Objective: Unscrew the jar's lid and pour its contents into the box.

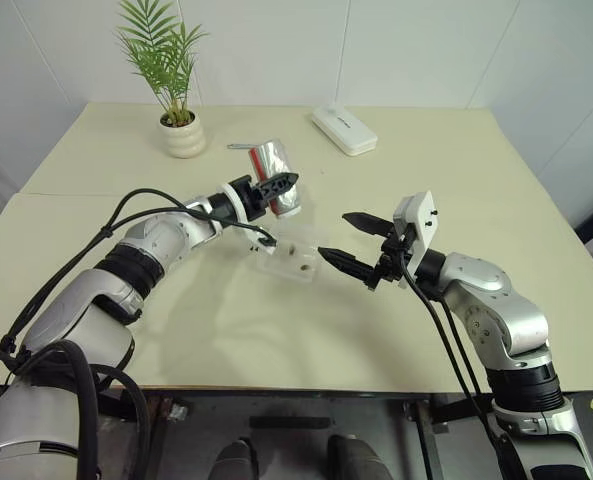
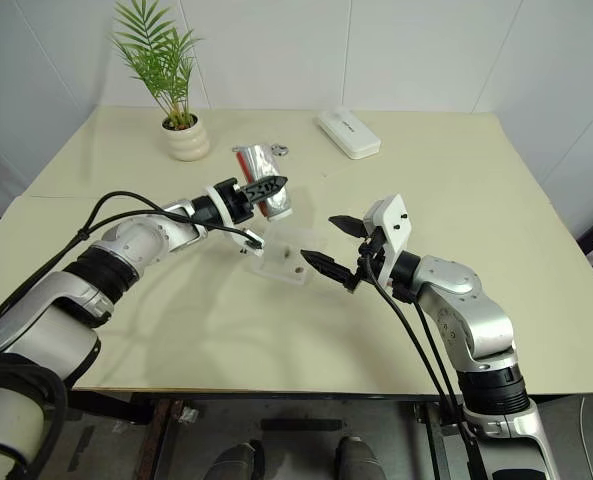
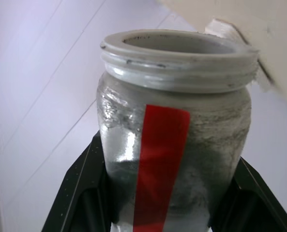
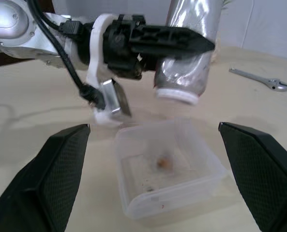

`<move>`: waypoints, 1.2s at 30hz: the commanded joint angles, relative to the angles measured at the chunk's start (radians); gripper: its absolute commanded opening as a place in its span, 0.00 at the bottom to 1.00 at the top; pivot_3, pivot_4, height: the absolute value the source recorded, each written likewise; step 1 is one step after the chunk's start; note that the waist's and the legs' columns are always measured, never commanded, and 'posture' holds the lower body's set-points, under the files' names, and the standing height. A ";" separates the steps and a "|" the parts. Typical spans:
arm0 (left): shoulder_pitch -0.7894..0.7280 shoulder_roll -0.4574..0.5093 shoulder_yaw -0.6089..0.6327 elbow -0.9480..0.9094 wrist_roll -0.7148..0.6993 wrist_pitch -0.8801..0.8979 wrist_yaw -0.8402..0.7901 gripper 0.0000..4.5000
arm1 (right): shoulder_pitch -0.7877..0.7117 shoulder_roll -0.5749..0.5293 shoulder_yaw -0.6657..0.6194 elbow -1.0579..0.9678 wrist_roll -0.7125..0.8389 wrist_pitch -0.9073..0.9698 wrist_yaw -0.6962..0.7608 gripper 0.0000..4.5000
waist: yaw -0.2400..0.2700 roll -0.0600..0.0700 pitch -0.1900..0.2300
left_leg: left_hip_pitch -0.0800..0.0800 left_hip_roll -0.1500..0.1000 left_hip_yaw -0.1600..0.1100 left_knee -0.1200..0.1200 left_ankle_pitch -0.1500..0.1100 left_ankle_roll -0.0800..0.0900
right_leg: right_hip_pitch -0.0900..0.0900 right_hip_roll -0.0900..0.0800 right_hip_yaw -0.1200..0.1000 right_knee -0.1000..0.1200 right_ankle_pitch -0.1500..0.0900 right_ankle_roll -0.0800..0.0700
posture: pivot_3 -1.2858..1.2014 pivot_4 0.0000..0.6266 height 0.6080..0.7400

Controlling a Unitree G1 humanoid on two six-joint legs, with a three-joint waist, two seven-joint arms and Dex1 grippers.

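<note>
My left gripper [image 1: 281, 185] is shut on the jar [image 1: 274, 162], a silver jar with a red stripe [image 3: 158, 164]. It holds the jar tipped mouth-down just above the box [image 1: 276, 262]. The jar's threaded mouth [image 3: 179, 53] is bare, and the lid is out of view. The box is a shallow clear tray on the table, and two small brown pieces of the contents [image 4: 165, 163] lie inside it. At the box's right side my right gripper [image 1: 334, 236] stands open and empty, its fingers [image 4: 61, 164] spread wide.
A potted plant [image 1: 183, 135] stands at the back left. A white oblong case [image 1: 344, 129] lies at the back middle. A small wrench [image 4: 259, 79] lies on the table behind the jar. The cream table [image 1: 476, 200] spreads wide on the right.
</note>
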 commanded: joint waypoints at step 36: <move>0.388 0.038 1.245 0.203 -1.647 0.274 -0.840 0.43 | -0.013 -0.065 0.005 0.075 -0.061 -0.155 0.186 1.00 | -0.022 -0.002 -0.001 | -0.006 0.000 -0.003 0.019 0.001 0.000 | -0.005 0.000 0.000 0.018 0.001 0.001 | 0.52 0.24 1.00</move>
